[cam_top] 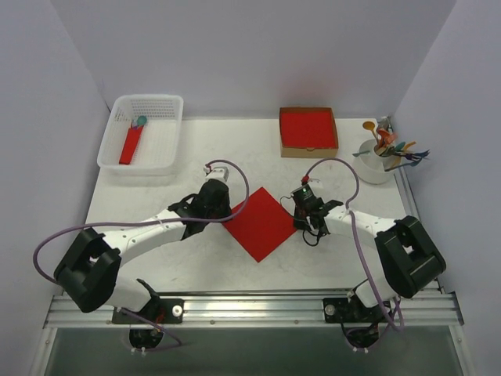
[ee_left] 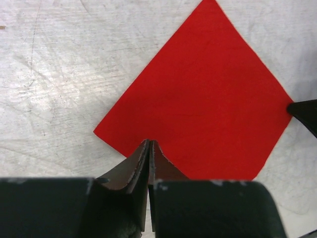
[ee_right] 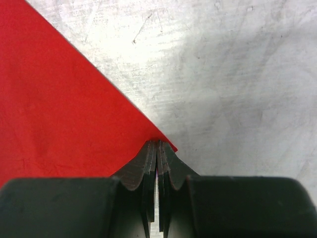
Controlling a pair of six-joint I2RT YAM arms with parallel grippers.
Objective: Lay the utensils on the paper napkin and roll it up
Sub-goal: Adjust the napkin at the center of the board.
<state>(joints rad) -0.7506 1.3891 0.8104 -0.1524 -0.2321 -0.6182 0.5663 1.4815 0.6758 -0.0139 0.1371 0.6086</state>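
Observation:
The paper napkin [cam_top: 262, 223] lies flat on the white table as a red diamond, with nothing on it. It also shows in the left wrist view [ee_left: 208, 99] and the right wrist view [ee_right: 59, 114]. My left gripper [cam_top: 228, 220] is shut, its tips [ee_left: 149, 143] over the napkin's left edge. My right gripper [cam_top: 298, 215] is shut, its tips [ee_right: 157, 144] on the napkin's right corner. I cannot tell whether either pinches the paper. The dark grey utensils are not in view.
A white basket [cam_top: 149, 100] at the back left holds a red roll with a teal spoon head [cam_top: 131, 143]. A cardboard box [cam_top: 308, 152] with a red stack stands at the back centre. A white cup [cam_top: 374, 168] of colourful cutlery stands at the back right.

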